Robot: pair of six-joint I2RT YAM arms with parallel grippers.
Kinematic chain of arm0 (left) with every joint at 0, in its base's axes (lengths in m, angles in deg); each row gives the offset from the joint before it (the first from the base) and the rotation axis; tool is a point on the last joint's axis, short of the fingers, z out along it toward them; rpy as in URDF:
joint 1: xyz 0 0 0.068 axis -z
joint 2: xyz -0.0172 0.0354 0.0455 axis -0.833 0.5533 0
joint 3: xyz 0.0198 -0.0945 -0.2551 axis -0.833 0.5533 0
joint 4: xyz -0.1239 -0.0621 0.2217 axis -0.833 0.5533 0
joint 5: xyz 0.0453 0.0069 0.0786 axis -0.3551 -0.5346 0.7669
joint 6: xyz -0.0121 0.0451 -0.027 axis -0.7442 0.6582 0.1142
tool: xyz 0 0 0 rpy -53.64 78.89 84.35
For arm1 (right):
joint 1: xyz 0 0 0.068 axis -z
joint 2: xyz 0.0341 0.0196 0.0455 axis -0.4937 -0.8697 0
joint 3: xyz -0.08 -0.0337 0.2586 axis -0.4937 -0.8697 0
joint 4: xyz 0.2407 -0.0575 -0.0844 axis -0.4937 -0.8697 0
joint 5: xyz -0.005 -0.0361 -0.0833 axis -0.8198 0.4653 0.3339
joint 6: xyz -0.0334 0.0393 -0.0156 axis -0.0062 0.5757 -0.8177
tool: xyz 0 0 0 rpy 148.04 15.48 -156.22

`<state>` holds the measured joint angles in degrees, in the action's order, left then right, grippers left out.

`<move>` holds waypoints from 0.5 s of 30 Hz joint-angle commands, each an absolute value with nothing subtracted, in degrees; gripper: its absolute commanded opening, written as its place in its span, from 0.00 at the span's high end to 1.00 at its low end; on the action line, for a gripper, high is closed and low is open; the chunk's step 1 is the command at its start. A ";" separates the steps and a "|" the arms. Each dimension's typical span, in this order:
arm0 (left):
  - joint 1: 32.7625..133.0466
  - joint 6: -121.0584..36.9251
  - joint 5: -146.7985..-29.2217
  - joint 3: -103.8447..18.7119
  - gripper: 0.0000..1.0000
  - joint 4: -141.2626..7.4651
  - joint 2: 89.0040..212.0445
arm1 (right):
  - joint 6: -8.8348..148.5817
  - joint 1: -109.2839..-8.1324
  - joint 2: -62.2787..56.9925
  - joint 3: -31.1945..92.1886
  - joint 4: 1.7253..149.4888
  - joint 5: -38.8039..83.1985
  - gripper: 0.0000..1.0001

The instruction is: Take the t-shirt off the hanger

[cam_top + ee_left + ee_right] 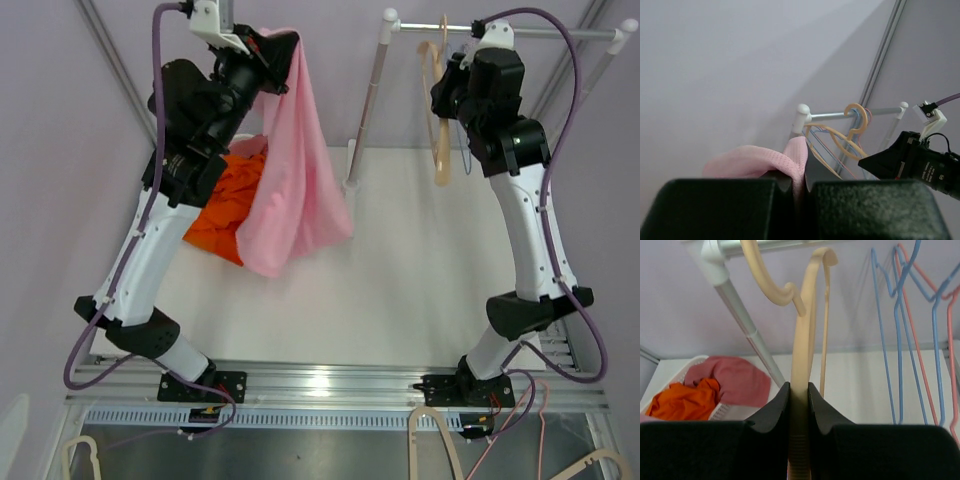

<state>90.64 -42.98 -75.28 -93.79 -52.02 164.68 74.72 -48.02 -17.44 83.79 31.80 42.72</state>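
Observation:
The pink t-shirt (295,180) hangs free from my left gripper (268,62), which is shut on its top edge high at the back left; the pinched fabric shows in the left wrist view (799,160). It is off the hanger. The cream hanger (438,110) hangs from the rail (560,33) at the back right. My right gripper (458,85) is shut on the hanger's shoulder; in the right wrist view the cream hanger (802,370) runs up between the fingertips (777,405) to its hook on the rail.
A white basket (722,411) at the back left holds orange clothes (225,205) and a red one (737,380). The rack's upright pole (365,110) stands mid-back. Blue and pink wire hangers (905,330) hang on the rail. More hangers (435,440) lie below the table's front edge.

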 commanded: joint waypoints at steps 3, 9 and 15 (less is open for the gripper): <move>81.03 -39.10 -85.55 -103.52 0.99 -68.57 172.12 | 73.34 -43.12 -23.50 93.37 40.95 35.29 1.00; 71.54 -38.65 -84.32 -105.75 0.99 -77.61 177.50 | 76.15 -38.90 -27.47 95.84 42.19 31.25 1.00; 60.99 -44.81 -85.29 -103.82 0.99 -80.43 181.73 | 76.77 -38.98 -31.42 95.23 42.54 29.15 1.00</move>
<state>65.18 -41.45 -84.44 -103.78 -74.03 181.35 76.01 -38.60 -29.79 93.34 38.86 32.52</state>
